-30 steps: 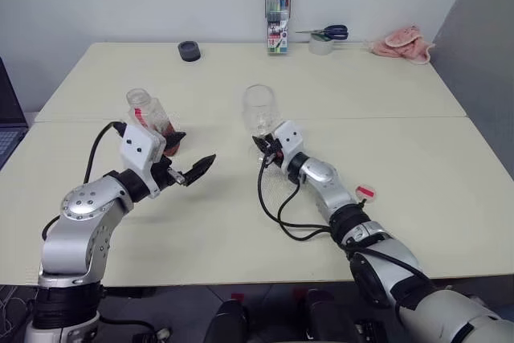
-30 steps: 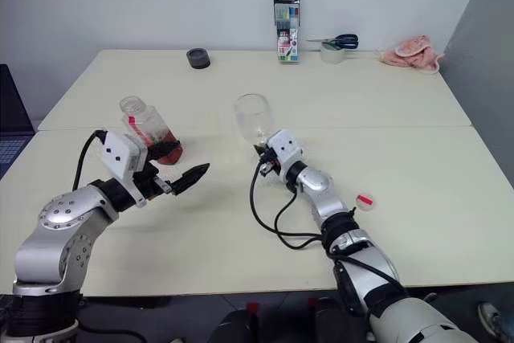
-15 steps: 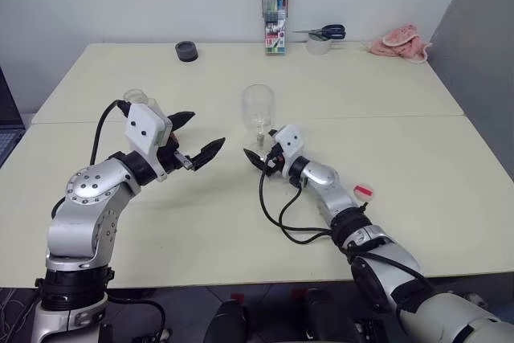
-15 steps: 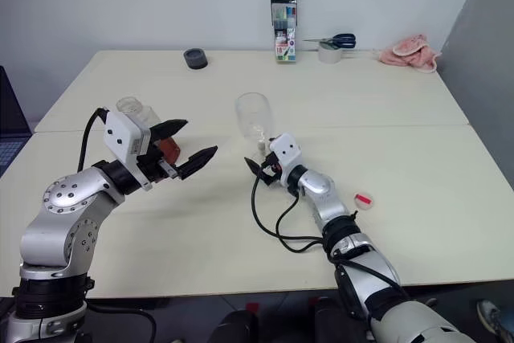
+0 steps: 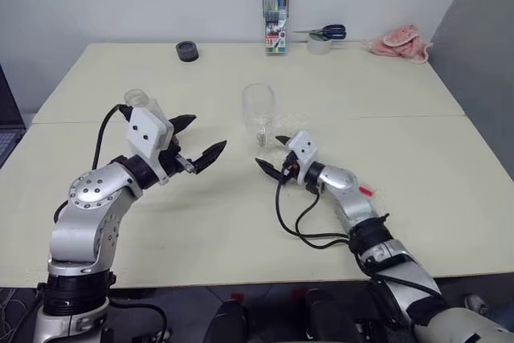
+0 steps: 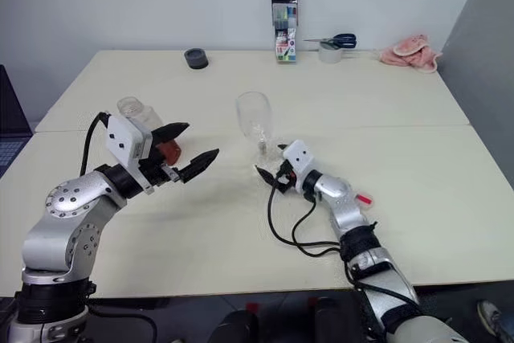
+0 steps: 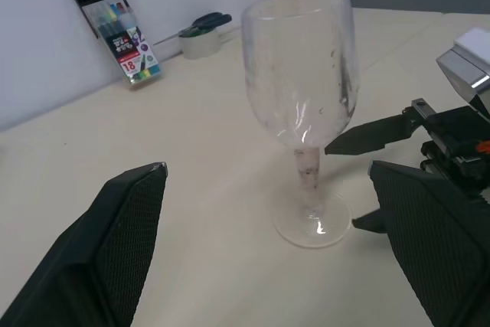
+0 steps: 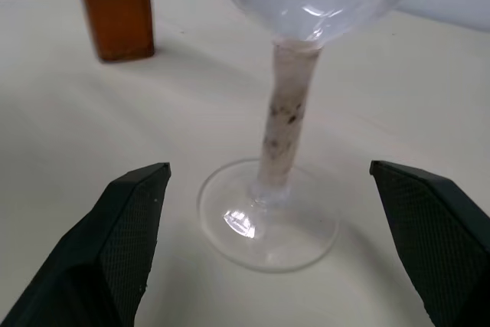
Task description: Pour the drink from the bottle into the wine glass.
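The wine glass (image 5: 259, 112) stands upright and empty in the middle of the table. My right gripper (image 5: 271, 153) is open just in front of its foot (image 8: 268, 220), with the fingers (image 8: 107, 250) on either side of the stem but clear of it. My left gripper (image 5: 203, 136) hovers open to the glass's left, pointing at the bowl (image 7: 302, 74). Behind the left hand stands the bottle (image 6: 132, 108), partly hidden and with no cap on its mouth. The reddish-brown drink (image 8: 116, 13) fills its lower part.
A small red and white thing (image 6: 363, 198) lies beside my right forearm. Along the far edge are a dark round thing (image 5: 187, 51), a case of pens (image 5: 276, 6), scissors on a tape roll (image 5: 324, 36) and a pink cloth (image 5: 401, 42).
My right gripper has opened off the glass's stem and drawn back a little. The glass stays standing where it was. The left gripper has stayed open and has risen a little and moved slightly towards the glass.
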